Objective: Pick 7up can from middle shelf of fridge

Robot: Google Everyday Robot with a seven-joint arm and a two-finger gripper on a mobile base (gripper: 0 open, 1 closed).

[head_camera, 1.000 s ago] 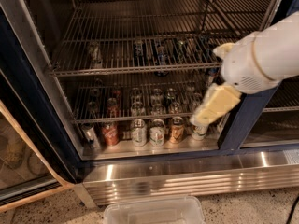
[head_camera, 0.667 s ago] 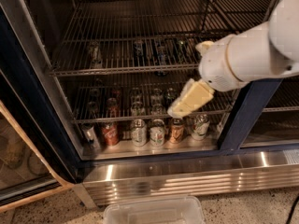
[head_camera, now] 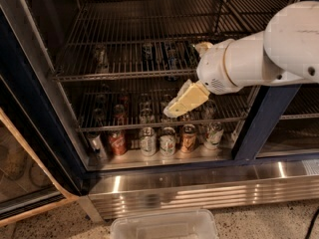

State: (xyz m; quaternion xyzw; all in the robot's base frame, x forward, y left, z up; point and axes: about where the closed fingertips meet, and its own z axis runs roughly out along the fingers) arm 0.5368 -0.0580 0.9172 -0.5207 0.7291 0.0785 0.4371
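Note:
The fridge (head_camera: 259,128) stands open, with a dark blue frame and several wire racks. The middle shelf (head_camera: 124,75) is a chrome wire rack. A pale silvery can stands beneath its left part, seen through the wires. Dark blue cans (head_camera: 172,58) stand beneath its middle. My gripper (head_camera: 175,107), pale yellow on a white arm (head_camera: 249,59), hangs in front of the fridge. It is just below the middle shelf's front rail, right of centre, well to the right of the pale silvery can and lower than it. It holds nothing that I can see.
A lower rack (head_camera: 149,126) carries several cans. More cans stand on the fridge floor, among them a red one (head_camera: 117,143). The ribbed steel base panel (head_camera: 199,188) runs below. A clear plastic bin (head_camera: 164,225) sits on the floor in front. A wooden edge (head_camera: 30,158) is at left.
My gripper has moved left, from the lower right cans toward the fridge's middle, just under the middle shelf. The cans have not moved.

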